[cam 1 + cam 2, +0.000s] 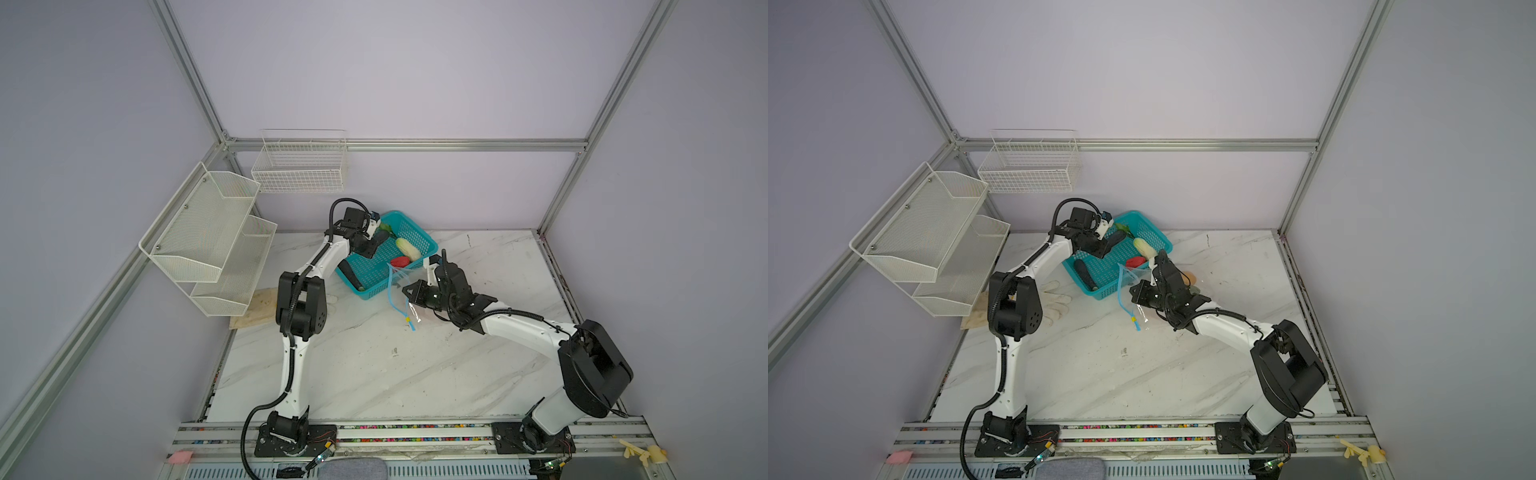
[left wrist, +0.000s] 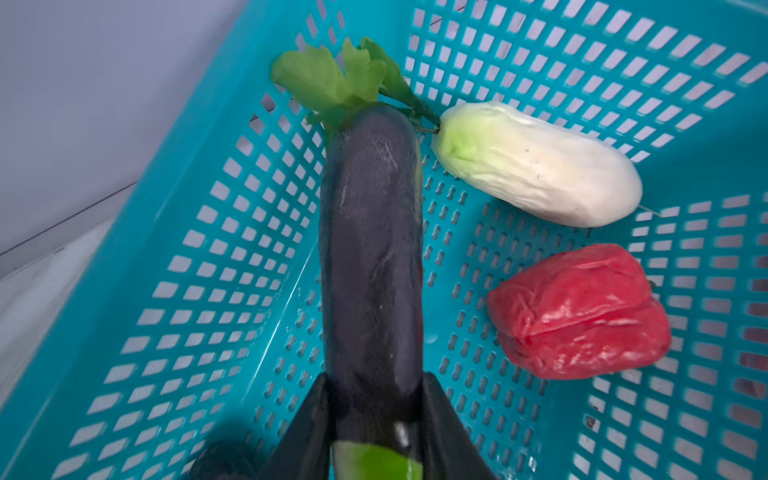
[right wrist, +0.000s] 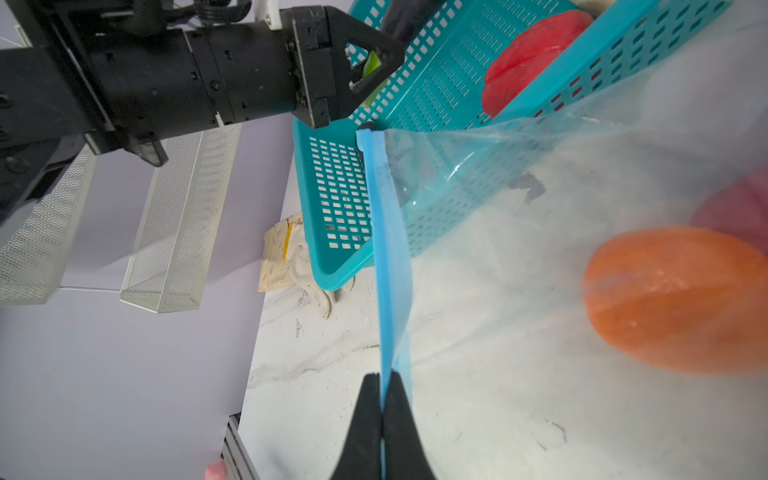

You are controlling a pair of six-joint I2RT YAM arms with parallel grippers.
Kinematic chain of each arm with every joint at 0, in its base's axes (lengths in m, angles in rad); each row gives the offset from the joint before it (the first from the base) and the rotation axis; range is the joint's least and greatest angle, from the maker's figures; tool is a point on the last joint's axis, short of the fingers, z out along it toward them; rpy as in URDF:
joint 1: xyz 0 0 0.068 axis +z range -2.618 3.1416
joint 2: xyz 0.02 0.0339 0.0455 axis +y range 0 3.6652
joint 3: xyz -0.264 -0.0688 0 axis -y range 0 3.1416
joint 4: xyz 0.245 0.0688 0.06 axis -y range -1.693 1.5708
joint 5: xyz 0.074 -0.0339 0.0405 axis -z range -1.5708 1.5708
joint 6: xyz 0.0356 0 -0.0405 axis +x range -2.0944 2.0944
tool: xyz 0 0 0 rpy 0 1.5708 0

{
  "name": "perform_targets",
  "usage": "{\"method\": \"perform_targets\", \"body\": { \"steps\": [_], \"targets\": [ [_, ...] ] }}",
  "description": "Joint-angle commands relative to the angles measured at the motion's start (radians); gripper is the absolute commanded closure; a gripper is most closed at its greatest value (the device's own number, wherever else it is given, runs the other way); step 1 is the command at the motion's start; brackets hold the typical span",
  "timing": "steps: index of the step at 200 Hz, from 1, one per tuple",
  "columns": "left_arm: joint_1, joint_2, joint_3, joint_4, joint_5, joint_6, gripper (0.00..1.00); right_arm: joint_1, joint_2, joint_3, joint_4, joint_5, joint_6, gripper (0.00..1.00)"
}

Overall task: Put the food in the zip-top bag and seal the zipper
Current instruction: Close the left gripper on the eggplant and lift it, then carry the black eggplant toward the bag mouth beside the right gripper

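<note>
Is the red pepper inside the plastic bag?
No, the red pepper lies in the teal basket beside the white cabbage.

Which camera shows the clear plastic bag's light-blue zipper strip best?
Right wrist view: the light-blue zipper strip runs close-up through the frame, pinched in the fingers of the right gripper. In both top views it is only a thin blue line with the yellow slider tab. The left wrist view shows none of it.
</note>
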Motion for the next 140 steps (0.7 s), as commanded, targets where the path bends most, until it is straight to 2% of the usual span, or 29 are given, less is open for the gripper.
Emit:
{"method": "perform_targets", "body": {
  "steps": [1, 66, 140],
  "targets": [
    [0.005, -0.071, -0.072, 0.020, -0.015, -0.010, 0.69, -0.008, -0.017, 0.009, 0.033, 0.010, -0.010, 1.00],
    [0.005, -0.155, -0.159, -0.001, -0.036, -0.033, 0.72, -0.014, -0.038, -0.006, 0.035, 0.010, -0.016, 1.00],
    [-0.007, -0.414, -0.385, -0.100, -0.074, -0.089, 0.74, -0.018, -0.002, 0.010, 0.058, -0.006, -0.021, 1.00]
  ]
}}
